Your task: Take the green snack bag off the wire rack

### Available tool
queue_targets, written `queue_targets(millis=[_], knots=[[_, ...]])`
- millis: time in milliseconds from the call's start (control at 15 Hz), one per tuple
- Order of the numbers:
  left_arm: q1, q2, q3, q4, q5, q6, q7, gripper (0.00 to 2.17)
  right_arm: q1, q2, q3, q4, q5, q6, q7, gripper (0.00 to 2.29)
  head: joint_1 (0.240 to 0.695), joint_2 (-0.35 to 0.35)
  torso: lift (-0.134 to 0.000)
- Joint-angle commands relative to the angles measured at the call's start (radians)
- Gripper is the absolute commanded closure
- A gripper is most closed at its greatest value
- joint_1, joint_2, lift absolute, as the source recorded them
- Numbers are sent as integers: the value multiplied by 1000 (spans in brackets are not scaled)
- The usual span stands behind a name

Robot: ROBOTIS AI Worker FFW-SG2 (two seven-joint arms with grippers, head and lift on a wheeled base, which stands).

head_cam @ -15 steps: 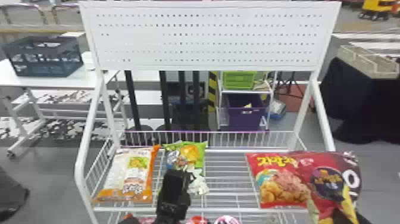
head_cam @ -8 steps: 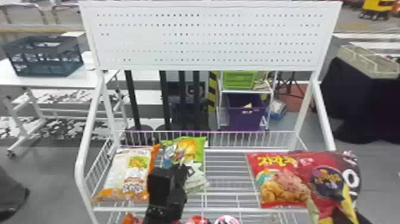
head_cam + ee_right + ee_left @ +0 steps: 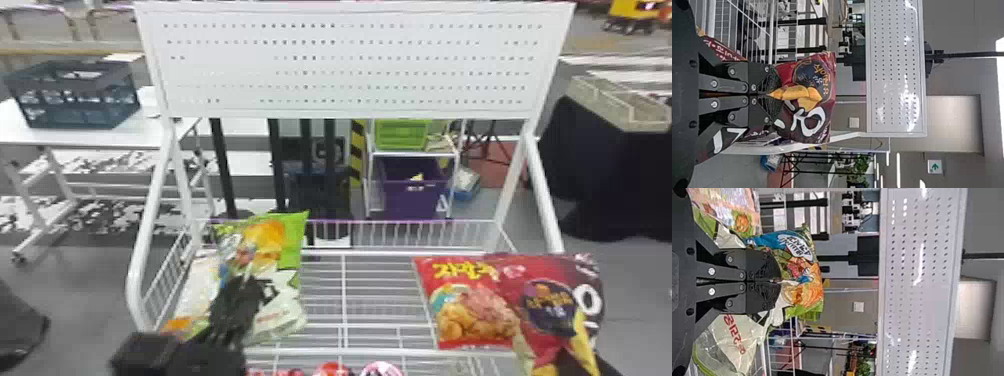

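The left gripper's [image 3: 779, 281] jaws clamped the green snack bag [image 3: 272, 245], the right gripper's [image 3: 778, 94] a maroon bag [image 3: 807, 102]; a seemingly thin pinch risked the green one slipping.

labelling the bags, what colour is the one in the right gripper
Dark red bag; shows best in the right wrist view
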Motion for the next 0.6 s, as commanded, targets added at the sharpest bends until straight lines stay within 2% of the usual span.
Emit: queue_targets(millis=[0, 200, 333, 400, 533], knots=[[153, 3, 111, -58, -37, -80, -24, 2017, -2, -1, 5, 1, 1, -2, 1, 2240, 499, 0, 0], [258, -12, 204, -58, -57, -182, -29, 2013, 0, 0, 10, -1, 4, -2, 1, 2240, 499, 0, 0], [299, -49, 273, -52, -52, -215, -35, 2013, 9, -1, 6, -4, 3, -5, 3, 2240, 499, 0, 0], [319, -65, 313, -51, -46, -218, -53, 2013, 12, -1, 5, -6, 1, -5, 4, 2240, 499, 0, 0], [356, -101, 405, -51, 3, -234, -142, 2013, 24, -1, 2, -6, 1, -17, 9, 2240, 499, 0, 0]])
